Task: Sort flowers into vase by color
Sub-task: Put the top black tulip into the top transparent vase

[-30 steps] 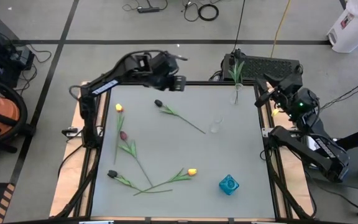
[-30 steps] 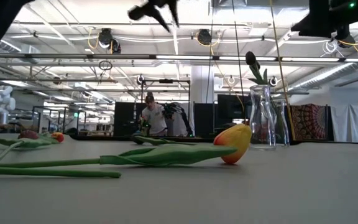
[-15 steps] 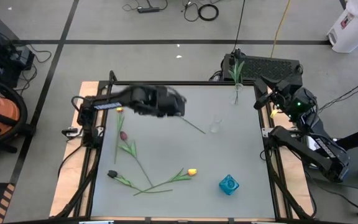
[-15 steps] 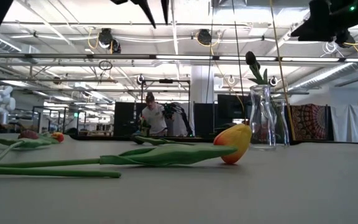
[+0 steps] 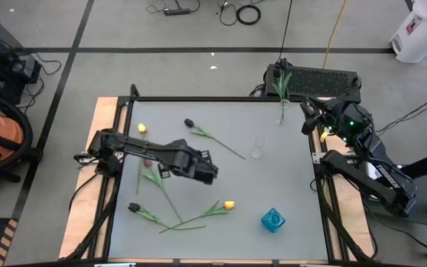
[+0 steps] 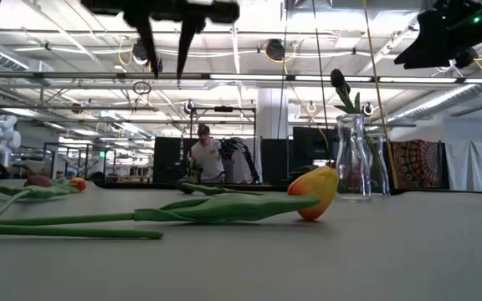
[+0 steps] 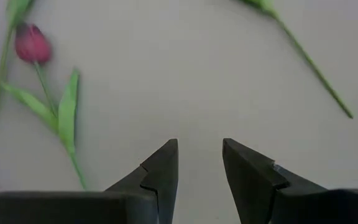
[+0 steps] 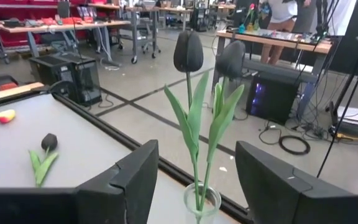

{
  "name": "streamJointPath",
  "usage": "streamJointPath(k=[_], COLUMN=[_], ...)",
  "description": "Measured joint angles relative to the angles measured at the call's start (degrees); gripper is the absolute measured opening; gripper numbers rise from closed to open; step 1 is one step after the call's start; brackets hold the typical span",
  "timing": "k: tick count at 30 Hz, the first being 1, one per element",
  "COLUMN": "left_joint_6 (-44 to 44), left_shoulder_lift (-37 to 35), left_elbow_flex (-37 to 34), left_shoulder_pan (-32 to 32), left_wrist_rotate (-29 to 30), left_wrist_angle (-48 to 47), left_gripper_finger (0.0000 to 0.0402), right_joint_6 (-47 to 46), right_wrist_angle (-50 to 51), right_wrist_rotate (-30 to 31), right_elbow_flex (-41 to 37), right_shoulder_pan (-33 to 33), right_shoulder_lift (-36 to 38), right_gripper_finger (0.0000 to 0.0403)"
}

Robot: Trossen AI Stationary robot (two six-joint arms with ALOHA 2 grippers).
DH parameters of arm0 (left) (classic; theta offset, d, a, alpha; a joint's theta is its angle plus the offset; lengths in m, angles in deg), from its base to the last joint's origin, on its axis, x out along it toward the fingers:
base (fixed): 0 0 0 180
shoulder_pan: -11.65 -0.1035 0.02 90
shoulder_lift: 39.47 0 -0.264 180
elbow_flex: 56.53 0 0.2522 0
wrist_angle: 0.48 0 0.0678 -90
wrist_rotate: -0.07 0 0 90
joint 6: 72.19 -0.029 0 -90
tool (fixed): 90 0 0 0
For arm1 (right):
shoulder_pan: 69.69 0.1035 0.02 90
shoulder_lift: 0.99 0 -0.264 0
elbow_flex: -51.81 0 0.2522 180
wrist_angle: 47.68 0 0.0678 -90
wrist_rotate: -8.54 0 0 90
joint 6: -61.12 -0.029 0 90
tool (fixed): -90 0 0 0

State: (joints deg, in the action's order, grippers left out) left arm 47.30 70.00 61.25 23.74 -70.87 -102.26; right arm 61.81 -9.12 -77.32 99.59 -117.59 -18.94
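Left gripper hovers mid-table, fingers apart and empty, near the red tulip; right gripper waits agape by the vase holding 2 dark tulips

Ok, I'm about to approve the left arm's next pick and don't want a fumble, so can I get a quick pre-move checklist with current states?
1. Left pincer open and empty: ok.
2. Left pincer over bare table, touching no flower: ok.
3. Nearest target, red tulip, lying flat and unobstructed: ok.
4. Right pincer open, parked by the clear vase at the far edge, out of the way: ok.
5. That vase holds only dark tulips: ok.
6. Which vase takes red: cannot tell.
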Motion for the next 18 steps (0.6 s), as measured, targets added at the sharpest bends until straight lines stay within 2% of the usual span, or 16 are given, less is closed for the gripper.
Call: streamJointPath(k=[4,10,18], left_joint_6=[-0.56,-8.69,-11.14], left_shoulder_lift=[0.00,0.00,0.00], left_elbow_flex=[-5.79,-14.99,-17.04], left_shoulder_pan=[-2.63,-10.33,-18.67], left_wrist_rotate=[-2.04,-6.84,-8.10], left_wrist_angle=[10.82,30.81,34.28], left_gripper_finger=[0.0132,0.0132,0.0132], right_joint_6=[0.00,0.00,0.02], right_wrist_angle=[0.46,0.45,0.65], right_wrist_rotate=[0.00,0.02,0.02], right_elbow_flex=[0.00,0.00,0.00], right_shoulder_pan=[0.00,-0.02,-0.02], right_shoulder_lift=[0.00,0.00,0.00], right_gripper_finger=[0.0206,0.0206,0.0206])
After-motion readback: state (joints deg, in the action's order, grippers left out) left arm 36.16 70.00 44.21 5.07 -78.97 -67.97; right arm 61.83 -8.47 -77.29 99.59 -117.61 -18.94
